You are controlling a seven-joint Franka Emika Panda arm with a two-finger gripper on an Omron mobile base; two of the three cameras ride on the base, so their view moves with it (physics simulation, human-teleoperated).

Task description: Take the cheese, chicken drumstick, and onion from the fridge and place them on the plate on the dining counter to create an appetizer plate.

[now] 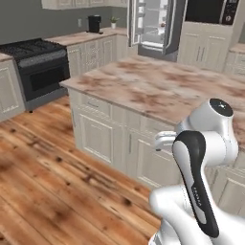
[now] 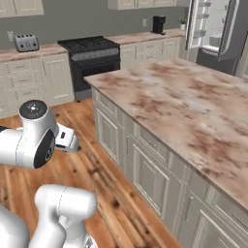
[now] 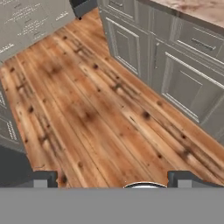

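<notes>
The fridge (image 1: 154,23) stands at the far end of the kitchen with its upper doors swung wide, white shelves showing; it appears again at the top right (image 2: 213,22). What lies on its shelves is too small to tell. The dining counter (image 1: 158,86), marbled brown and cream, fills the middle ground between me and the fridge (image 2: 193,101). My gripper (image 3: 113,180) is open with nothing between its fingertips (image 3: 43,179). It hangs over the wooden floor beside the counter's cream cabinets (image 3: 175,65). The cheese, chicken drumstick, onion and plate are out of view.
A black stove (image 1: 40,67) sits in the cabinet run on the left wall, with a toaster (image 2: 26,42) further along. A dark coffee machine (image 1: 94,23) stands on the back counter. A wide strip of wood floor (image 1: 57,182) runs between the stove and the counter.
</notes>
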